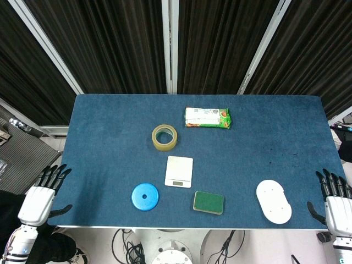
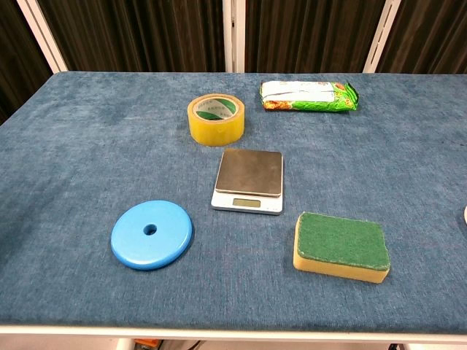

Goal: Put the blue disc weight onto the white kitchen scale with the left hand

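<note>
disc weight [image 2: 152,235] left of scale [image 2: 248,181], apart

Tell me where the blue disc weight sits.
In both views the blue disc weight lies flat near the table's front edge, left of the white kitchen scale.

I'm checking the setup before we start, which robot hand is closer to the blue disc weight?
Left. The left robot hand hangs off the table's left edge, well to the left of the blue disc weight. The right robot hand is off the right edge, far across the table.
</note>
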Robot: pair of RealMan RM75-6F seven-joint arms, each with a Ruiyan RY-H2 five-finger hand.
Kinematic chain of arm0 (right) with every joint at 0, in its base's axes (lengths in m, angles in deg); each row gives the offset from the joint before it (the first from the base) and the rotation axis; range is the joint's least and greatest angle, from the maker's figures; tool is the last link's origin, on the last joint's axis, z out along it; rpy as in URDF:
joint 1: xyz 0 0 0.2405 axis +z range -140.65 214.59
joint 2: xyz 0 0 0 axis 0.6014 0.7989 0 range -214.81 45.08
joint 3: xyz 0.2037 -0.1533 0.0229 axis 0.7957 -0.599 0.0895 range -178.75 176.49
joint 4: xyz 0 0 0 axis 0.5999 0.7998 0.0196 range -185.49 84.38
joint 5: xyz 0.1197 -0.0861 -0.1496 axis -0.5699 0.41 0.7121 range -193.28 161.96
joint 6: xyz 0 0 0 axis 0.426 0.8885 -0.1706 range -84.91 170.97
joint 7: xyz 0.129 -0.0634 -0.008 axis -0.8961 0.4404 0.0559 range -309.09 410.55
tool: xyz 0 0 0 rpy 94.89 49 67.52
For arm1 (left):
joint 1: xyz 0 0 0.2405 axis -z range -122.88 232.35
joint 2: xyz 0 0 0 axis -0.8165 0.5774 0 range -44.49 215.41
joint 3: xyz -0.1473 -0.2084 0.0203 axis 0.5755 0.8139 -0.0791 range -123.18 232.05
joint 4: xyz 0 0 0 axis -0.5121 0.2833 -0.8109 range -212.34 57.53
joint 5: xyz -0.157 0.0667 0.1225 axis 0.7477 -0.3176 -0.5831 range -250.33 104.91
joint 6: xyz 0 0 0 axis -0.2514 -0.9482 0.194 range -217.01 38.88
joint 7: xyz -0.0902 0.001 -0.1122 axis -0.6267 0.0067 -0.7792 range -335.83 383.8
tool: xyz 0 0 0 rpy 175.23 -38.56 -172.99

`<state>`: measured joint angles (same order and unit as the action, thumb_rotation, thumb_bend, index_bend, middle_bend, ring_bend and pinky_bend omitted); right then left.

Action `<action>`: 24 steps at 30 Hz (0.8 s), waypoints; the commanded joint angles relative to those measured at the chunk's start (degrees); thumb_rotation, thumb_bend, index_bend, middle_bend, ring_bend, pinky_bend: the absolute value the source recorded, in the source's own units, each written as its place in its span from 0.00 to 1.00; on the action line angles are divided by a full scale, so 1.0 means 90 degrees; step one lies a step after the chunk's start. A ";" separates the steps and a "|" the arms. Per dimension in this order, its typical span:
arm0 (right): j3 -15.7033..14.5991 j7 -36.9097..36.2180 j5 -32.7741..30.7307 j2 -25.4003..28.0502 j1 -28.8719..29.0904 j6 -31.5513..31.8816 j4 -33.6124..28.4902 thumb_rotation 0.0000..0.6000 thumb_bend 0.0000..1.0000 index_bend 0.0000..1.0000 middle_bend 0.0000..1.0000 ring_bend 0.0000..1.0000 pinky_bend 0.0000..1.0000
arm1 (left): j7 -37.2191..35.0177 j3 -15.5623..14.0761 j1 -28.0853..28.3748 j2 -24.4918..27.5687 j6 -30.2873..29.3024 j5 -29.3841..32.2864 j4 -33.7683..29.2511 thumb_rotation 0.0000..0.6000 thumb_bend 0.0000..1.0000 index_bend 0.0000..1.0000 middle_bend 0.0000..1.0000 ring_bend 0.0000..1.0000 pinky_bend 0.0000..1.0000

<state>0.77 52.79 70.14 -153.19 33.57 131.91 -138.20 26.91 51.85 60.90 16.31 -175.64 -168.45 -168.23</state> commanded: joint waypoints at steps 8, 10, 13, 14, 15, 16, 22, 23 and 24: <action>0.0008 -0.0044 0.0012 0.0002 -0.0008 0.0036 0.0032 1.00 0.24 0.00 0.00 0.00 0.00 | 0.0034 -0.0037 0.0047 -0.0038 0.0045 -0.0116 -0.0030 1.00 0.09 0.11 0.04 0.00 0.00; 0.0005 -0.0065 0.0030 0.0009 -0.0013 0.0056 0.0022 1.00 0.24 0.00 0.00 0.00 0.00 | 0.0039 -0.0045 0.0093 -0.0046 0.0071 -0.0197 -0.0057 1.00 0.09 0.11 0.04 0.00 0.00; 0.0018 -0.0094 0.0045 0.0017 -0.0023 0.0104 0.0027 1.00 0.24 0.00 0.00 0.00 0.00 | -0.0048 -0.0049 0.0206 -0.0073 0.0158 -0.0320 -0.0122 1.00 0.09 0.11 0.04 0.00 0.00; 0.0025 -0.0097 0.0041 0.0024 -0.0027 0.0114 0.0027 1.00 0.24 0.00 0.00 0.00 0.00 | -0.0082 -0.0066 0.0259 -0.0082 0.0218 -0.0380 -0.0154 1.00 0.09 0.11 0.04 0.00 0.00; 0.0033 -0.0100 0.0032 0.0033 -0.0030 0.0123 0.0024 1.00 0.24 0.00 0.00 0.00 0.00 | -0.0104 -0.0090 0.0325 -0.0088 0.0297 -0.0455 -0.0193 1.00 0.09 0.11 0.04 0.00 0.00; 0.0045 -0.0107 0.0015 0.0046 -0.0034 0.0131 0.0014 1.00 0.24 0.00 0.00 0.00 0.00 | -0.0105 -0.0119 0.0430 -0.0095 0.0424 -0.0566 -0.0249 1.00 0.09 0.11 0.04 0.00 0.00; 0.0077 -0.0160 -0.0017 0.0066 -0.0039 0.0148 0.0007 1.00 0.24 0.00 0.00 0.00 0.00 | -0.0221 -0.0078 0.1161 -0.0317 0.1269 -0.0947 -0.0500 1.00 0.09 0.11 0.04 0.00 0.00; 0.0074 -0.0177 -0.0019 0.0059 -0.0043 0.0150 0.0019 1.00 0.24 0.00 0.00 0.00 0.00 | -0.0343 -0.0055 0.1291 -0.0390 0.1407 -0.0968 -0.0517 1.00 0.09 0.10 0.04 0.00 0.00; 0.0068 -0.0189 -0.0017 0.0055 -0.0048 0.0153 0.0028 1.00 0.24 0.00 0.00 0.00 0.00 | -0.0479 -0.0030 0.1425 -0.0467 0.1552 -0.0977 -0.0530 1.00 0.09 0.10 0.04 0.00 0.00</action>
<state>1.40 51.11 69.99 -152.67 33.16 133.27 -137.96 24.83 51.11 71.06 13.69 -164.44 -176.26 -172.16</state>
